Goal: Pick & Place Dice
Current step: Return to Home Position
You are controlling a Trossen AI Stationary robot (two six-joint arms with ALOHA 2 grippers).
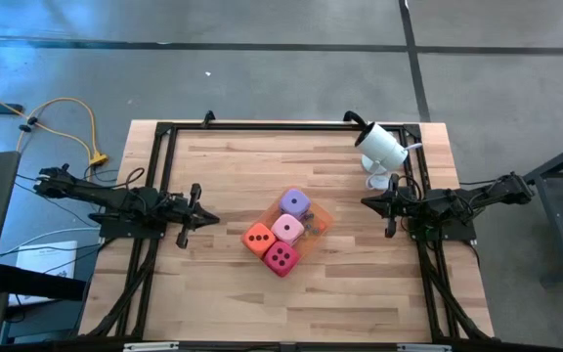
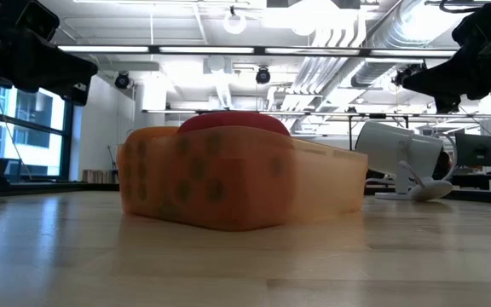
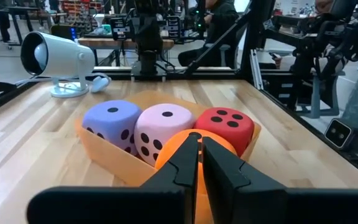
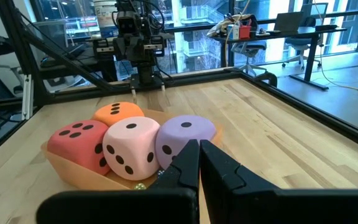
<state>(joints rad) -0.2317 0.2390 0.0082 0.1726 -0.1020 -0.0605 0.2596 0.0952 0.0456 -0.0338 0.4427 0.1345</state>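
Closest to the lens in each wrist view, my own dark fingers are pressing together with only a thin slit between them, gripping nothing. My left gripper [image 1: 208, 219] is hanging over the left side of the table [image 1: 223, 293] and my right gripper [image 1: 365, 201] over the right side. Both are pointing at the tray [image 1: 324, 219] and are well apart from it, with bare wood between.

A white lamp [image 1: 383, 145], barrel-shaped on a small stand, is sitting at one corner just beside my right arm. A black metal frame [image 1: 281, 125] is running round the pale plank tabletop, and a yellow cable [image 1: 92, 132] is lying on the grey floor beyond it.

All four dice are sitting in the tray near the table's middle, their sides touching. The purple die [image 1: 295, 203], light pink die [image 1: 287, 229] and magenta die [image 1: 281, 258] are forming a row, purple toward the lamp's end. The orange die [image 1: 258, 238] is lying beside the pink one on my left arm's side. They are looking soft and round-cornered, with dark pips.

The tray is looking shallow, thin-walled and see-through orange. In the low view the dice are showing through its wall only as blurred patches.

My left fingers are hiding much of the orange die in the left wrist view. Some small items [image 1: 311, 228] are lying in the tray on my right arm's side, too small to identify.
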